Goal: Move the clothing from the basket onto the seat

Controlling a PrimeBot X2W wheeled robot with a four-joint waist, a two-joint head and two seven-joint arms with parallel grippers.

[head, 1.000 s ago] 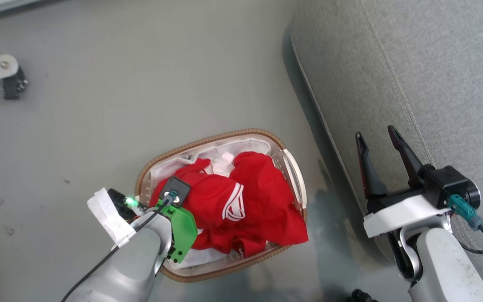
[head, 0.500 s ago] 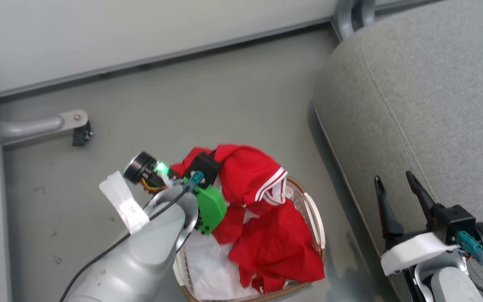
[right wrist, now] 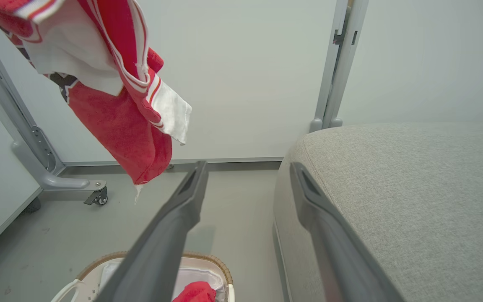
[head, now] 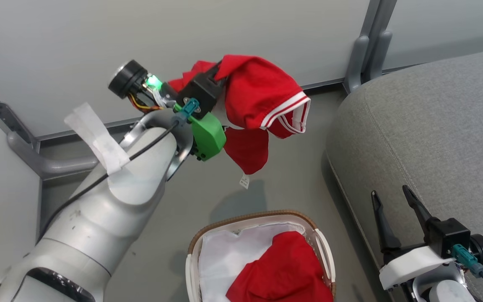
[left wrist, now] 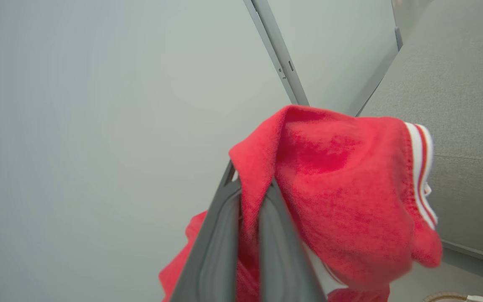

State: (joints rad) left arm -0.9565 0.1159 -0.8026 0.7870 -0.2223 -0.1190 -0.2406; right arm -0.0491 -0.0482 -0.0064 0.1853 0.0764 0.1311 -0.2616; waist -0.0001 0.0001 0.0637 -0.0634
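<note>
Left pincer [left wrist: 252, 188] clenched on the striped-trim red garment [head: 258, 90], which hangs high, well clear of the basket [head: 245, 217]. The seat [head: 426, 138] lies to the garment's right and lower, so the carry likely goes rightward. Right pincer [head: 390, 192] released, over the seat edge. Plain red garment [head: 285, 272] in the basket.

At upper centre the striped garment [head: 262, 90] hides the fingers of the left gripper [left wrist: 252, 184]; the bottom edge crops the basket [head: 250, 216].
</note>
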